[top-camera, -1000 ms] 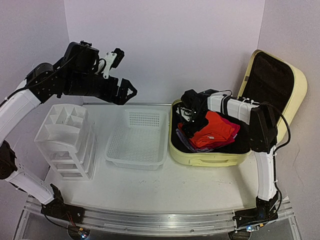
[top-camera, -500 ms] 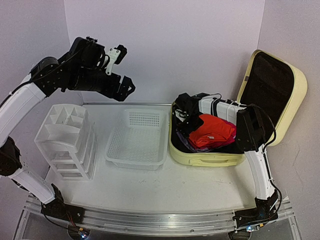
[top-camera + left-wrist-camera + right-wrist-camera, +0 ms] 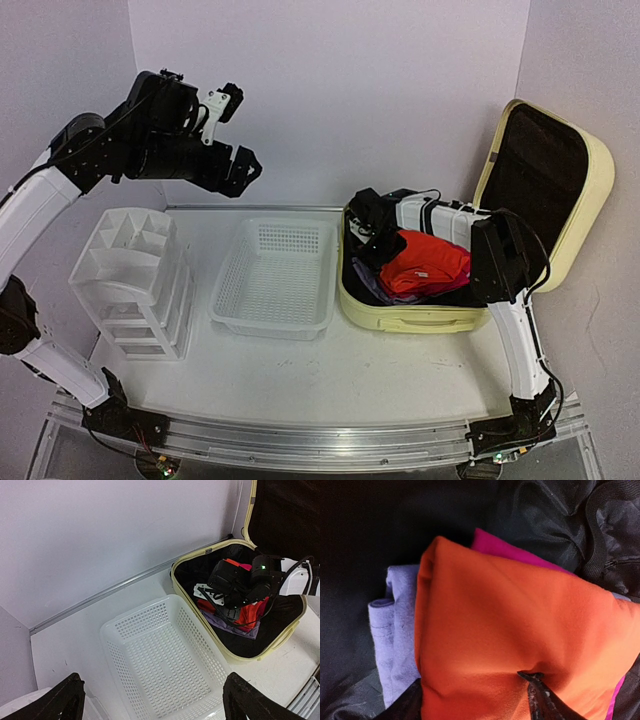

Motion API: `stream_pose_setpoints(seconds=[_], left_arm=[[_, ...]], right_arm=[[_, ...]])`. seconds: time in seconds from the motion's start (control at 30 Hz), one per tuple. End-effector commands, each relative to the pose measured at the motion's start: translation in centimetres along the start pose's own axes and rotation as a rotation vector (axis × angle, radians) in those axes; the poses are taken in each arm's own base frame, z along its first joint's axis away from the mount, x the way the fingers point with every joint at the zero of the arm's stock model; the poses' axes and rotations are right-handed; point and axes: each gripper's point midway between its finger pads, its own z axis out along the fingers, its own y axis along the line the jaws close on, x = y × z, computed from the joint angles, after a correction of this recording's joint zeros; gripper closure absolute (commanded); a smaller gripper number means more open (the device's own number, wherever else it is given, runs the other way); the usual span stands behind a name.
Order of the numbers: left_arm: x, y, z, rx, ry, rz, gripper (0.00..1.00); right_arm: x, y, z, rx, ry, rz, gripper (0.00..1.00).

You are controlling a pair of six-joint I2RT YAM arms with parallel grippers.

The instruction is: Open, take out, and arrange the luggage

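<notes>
The pale yellow luggage (image 3: 410, 318) lies open at the right, its black-lined lid (image 3: 545, 160) standing up against the wall. Inside is a folded orange cloth (image 3: 430, 265) over purple (image 3: 395, 630) and magenta (image 3: 510, 552) cloths. My right gripper (image 3: 367, 242) reaches down into the case at the orange cloth's left end. Its jaws stand open astride the orange fold (image 3: 495, 630), and one fingertip (image 3: 537, 690) dents the fabric. My left gripper (image 3: 240, 170) hangs open and empty, high above the back left of the table, looking towards the white basket, with the luggage beyond it.
A white mesh basket (image 3: 270, 322) sits in the middle of the table, next to the luggage. A white drawer organizer (image 3: 135, 280) stands at the left. Walls close off the back and both sides.
My right gripper has slid a little left in the case and settled onto the orange cloth, jaws narrowing slightly. My left arm has swung a bit left and up.
</notes>
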Motion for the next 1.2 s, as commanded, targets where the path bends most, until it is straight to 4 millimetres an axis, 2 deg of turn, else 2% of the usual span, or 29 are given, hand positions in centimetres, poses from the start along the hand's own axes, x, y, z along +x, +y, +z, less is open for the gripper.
stream_pose_setpoints(seconds=[0.0,0.07,0.13,0.2,0.4,0.73,1.17], left_arm=[[-1.6,0.8,-2.1,0.0,-0.065,-0.039,0.03],[-1.5,0.7,-2.1,0.006,-0.062,-0.041,0.03],[-1.5,0.6,-2.2,0.012,-0.063,-0.044,0.03],[-1.4,0.6,-2.1,0.014,-0.061,-0.045,0.03],[-1.4,0.2,-2.0,0.037,-0.057,-0.052,0.03],[-1.7,-0.1,-2.0,0.049,-0.06,-0.058,0.03],[-1.8,-0.4,-2.0,0.063,-0.059,-0.058,0.03]], right_arm=[[-1.1,-1.2,-1.0,0.035,-0.058,0.017,0.41],[-1.4,-0.7,-1.5,-0.001,-0.073,0.009,0.5],[-1.5,-0.5,-2.1,-0.025,-0.087,0.003,0.53],[-1.6,-0.4,-2.7,-0.035,-0.099,0.0,0.52],[-1.2,0.0,-3.2,-0.082,-0.105,-0.015,0.39],[-1.5,-1.2,-3.9,-0.124,-0.132,0.054,0.39],[-0.6,-1.9,-3.0,-0.162,-0.102,0.092,0.34]])
